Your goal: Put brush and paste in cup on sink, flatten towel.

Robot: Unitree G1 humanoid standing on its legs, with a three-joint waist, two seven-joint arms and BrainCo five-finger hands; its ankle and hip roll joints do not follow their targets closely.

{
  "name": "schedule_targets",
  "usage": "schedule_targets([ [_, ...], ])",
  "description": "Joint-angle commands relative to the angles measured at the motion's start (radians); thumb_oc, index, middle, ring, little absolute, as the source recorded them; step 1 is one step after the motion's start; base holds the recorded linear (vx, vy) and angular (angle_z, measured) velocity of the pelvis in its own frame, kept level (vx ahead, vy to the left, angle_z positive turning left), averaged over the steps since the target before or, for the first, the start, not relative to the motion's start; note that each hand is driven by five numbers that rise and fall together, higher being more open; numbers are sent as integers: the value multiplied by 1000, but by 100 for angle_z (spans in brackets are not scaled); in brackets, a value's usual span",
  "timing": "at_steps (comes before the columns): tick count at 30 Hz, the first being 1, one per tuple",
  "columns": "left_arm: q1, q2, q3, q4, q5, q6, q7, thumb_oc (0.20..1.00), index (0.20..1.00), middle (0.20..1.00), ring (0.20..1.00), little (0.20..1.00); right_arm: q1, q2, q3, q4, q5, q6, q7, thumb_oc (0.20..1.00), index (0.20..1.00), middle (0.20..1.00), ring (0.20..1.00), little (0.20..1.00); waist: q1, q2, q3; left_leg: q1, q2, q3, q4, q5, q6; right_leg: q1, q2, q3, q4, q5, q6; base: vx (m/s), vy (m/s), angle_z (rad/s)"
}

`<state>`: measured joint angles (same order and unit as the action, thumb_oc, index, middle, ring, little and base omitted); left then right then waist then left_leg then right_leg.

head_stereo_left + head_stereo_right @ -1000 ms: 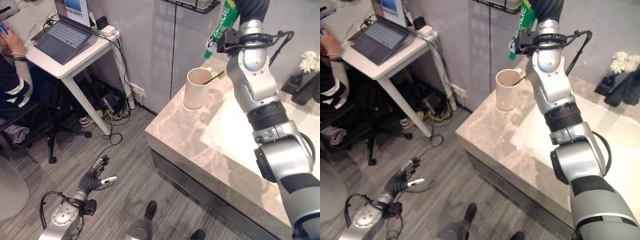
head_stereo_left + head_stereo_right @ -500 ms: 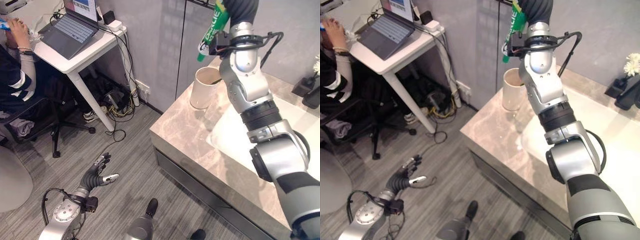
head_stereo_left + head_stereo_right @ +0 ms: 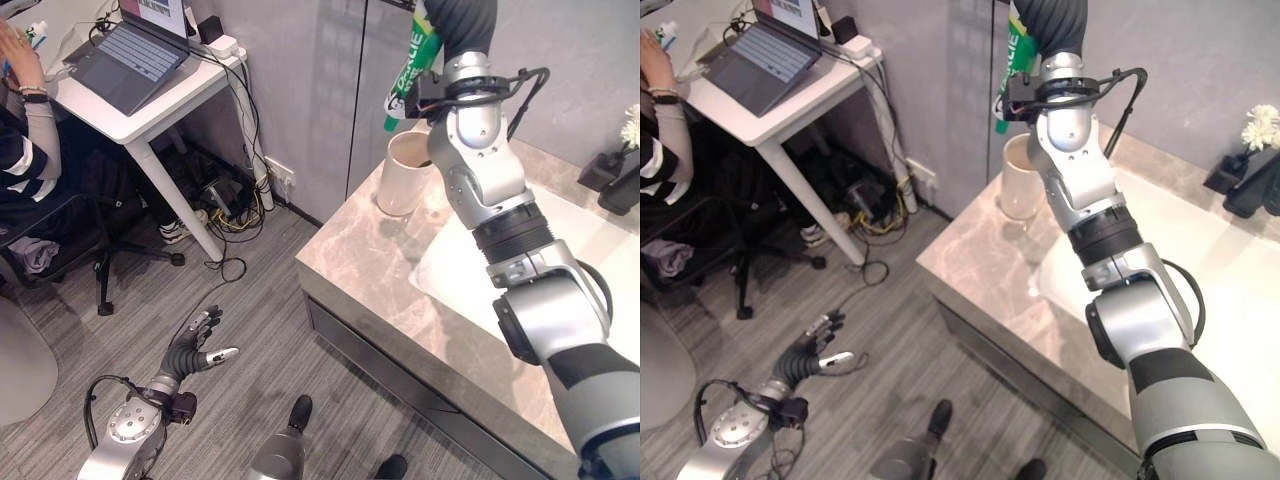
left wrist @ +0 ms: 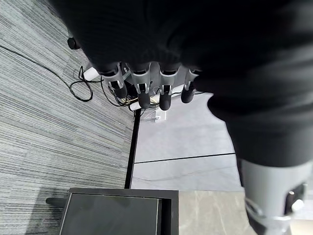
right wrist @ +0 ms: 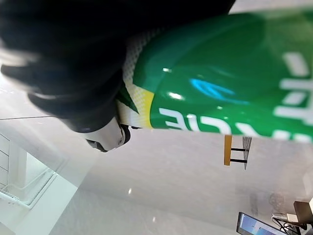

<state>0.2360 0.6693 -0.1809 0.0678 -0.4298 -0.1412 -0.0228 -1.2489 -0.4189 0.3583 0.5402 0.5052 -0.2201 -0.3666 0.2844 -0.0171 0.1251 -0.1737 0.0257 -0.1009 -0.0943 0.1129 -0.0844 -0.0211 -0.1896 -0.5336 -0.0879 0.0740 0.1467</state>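
Observation:
My right hand [image 3: 457, 18] is raised at the back of the counter, shut on a green toothpaste tube [image 3: 409, 66]. The tube slants down, and its lower end hangs just above the far rim of the cream cup [image 3: 402, 188]. The cup stands upright on the marble counter [image 3: 365, 268], left of the white sink basin [image 3: 470, 275], and my forearm covers its right side. In the right wrist view the green tube [image 5: 225, 83] lies against the dark cover. My left hand [image 3: 196, 345] hangs low over the grey floor, open and holding nothing, its fingers [image 4: 141, 90] straight.
A white desk [image 3: 150, 120] with a laptop [image 3: 135, 55] stands at the left, with cables beneath it. A person [image 3: 25, 130] sits there on an office chair. White flowers [image 3: 631, 125] and a dark object [image 3: 612, 178] stand at the counter's far right.
The view has shifted slightly. My right hand has brought the tube down and closer to the cup's mouth, and the forearm now hides part of the cup. The left hand stays low.

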Motion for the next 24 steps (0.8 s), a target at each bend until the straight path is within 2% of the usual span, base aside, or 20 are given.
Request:
schedule_targets([
  [1,3,58,-27,-28,12,-33,16,1000,1000,1000,1000,1000,-81,-31,33,-24,9,-35,5,200,200,200,200,200,-3,-43,-24,13,-17,68,7,-29,-10,33,-76,76,1,51,60,0,0,0],
  [24,13,39,-16,-36,21,-44,36,1000,1000,1000,1000,1000,-52,-24,26,17,-24,-29,-2,200,200,200,200,200,-8,-37,-12,10,-9,82,7,-28,-11,18,-72,86,1,54,58,-4,0,-1],
])
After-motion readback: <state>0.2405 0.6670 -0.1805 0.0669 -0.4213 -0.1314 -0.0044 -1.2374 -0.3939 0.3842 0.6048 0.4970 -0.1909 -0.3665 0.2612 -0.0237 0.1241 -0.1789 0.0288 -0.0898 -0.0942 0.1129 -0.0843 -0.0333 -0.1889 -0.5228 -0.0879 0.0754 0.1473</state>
